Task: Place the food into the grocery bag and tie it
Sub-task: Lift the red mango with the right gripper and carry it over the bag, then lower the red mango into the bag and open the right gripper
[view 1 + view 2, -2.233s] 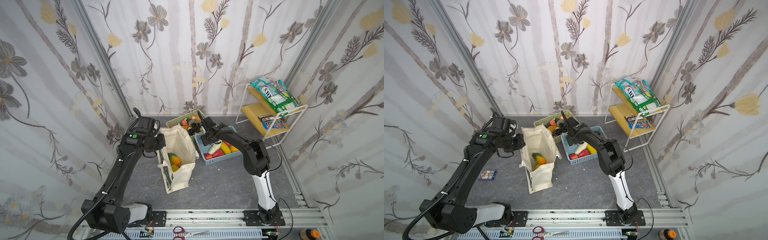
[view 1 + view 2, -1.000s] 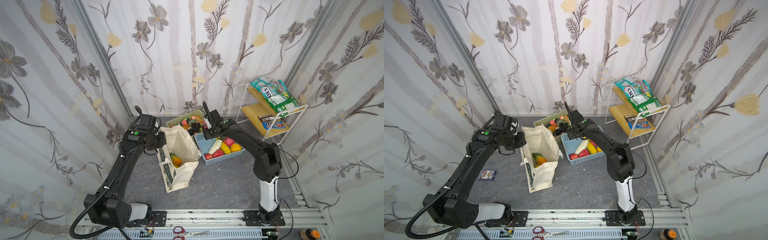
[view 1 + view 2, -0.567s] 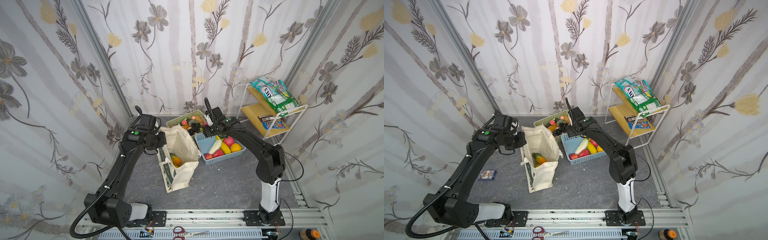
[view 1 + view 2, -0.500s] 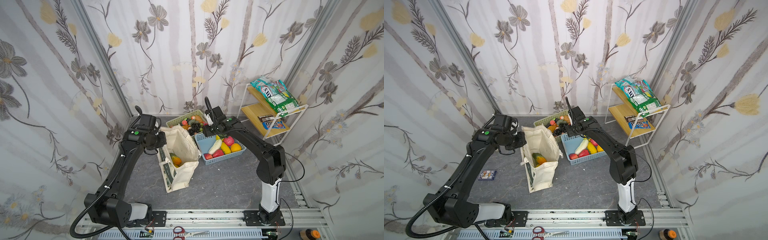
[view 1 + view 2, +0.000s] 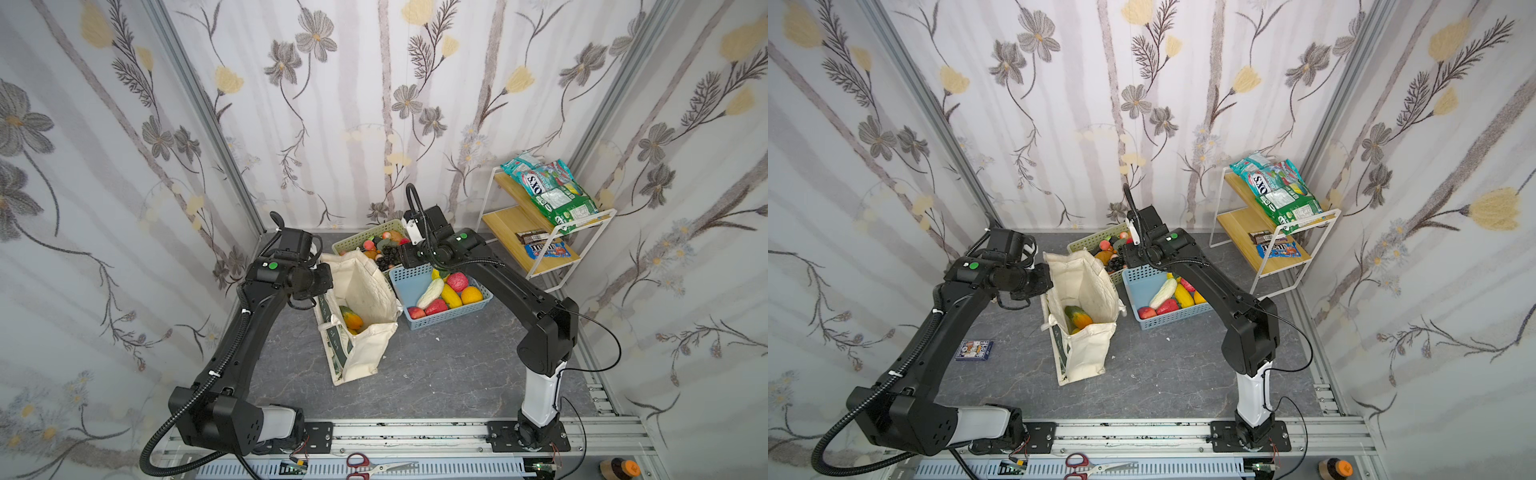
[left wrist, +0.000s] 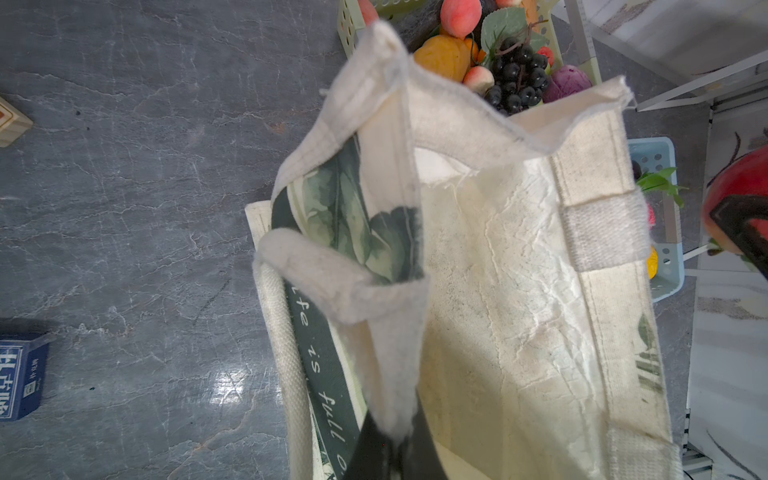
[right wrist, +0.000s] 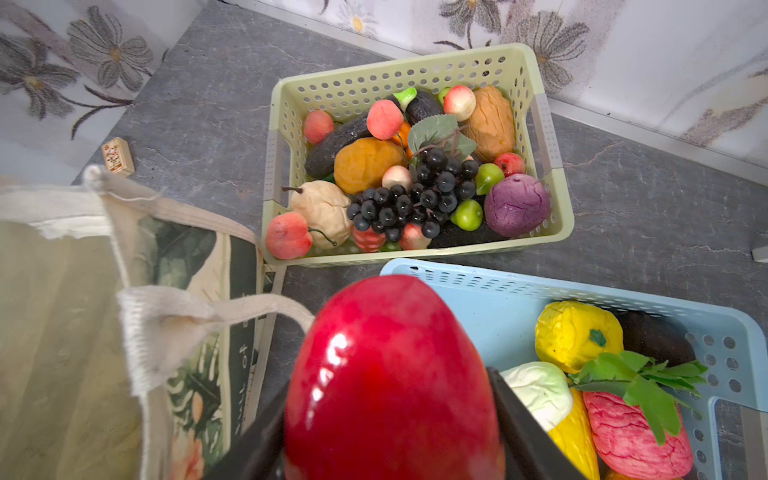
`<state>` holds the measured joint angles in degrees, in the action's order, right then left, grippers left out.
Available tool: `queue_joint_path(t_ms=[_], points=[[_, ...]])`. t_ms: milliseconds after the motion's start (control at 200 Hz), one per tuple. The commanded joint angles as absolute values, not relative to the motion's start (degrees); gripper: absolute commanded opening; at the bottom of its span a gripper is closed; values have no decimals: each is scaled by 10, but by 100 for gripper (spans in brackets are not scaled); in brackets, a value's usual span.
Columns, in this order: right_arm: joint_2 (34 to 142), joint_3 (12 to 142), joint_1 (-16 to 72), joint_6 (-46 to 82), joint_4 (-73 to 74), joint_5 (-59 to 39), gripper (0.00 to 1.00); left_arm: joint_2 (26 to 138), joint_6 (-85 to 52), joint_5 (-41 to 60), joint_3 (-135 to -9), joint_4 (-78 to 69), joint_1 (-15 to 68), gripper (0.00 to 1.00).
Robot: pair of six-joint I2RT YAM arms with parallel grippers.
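The bag [image 5: 365, 286] stands open on the desk; your left tool [image 6: 395, 451] pinches its top edge. Your right tool [image 7: 392, 440] squeezes a red fruit [image 7: 390, 357] above the blue basket's [image 7: 498, 286] edge. Next, carry it over the bag and let go.

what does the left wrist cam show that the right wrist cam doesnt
Only the left wrist view: the left gripper pinched shut on the rim of the bag, and a blue card box lying on the floor.
Only the right wrist view: a pale pear in the green basket and a white vegetable in the blue basket.
Both: the bag, the black grapes, the purple vegetable, and the red fruit held in the right gripper.
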<state>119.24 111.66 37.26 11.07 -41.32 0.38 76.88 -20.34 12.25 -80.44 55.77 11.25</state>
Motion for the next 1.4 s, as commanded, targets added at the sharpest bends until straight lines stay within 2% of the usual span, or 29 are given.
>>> queue_joint_path(t_ms=[0,600,1084,1394], points=[[1184,1129,383,112,-411,-2,62,771,-205,122,-809,552,112,0],[1184,1166,467,96,-427,-45,62,773,-201,121,-813,554,112,0],[1237,1165,534,105,-416,-88,61,776,-200,122,-820,557,112,0],[1268,1162,545,116,-405,-125,61,774,-200,122,-820,557,112,0]])
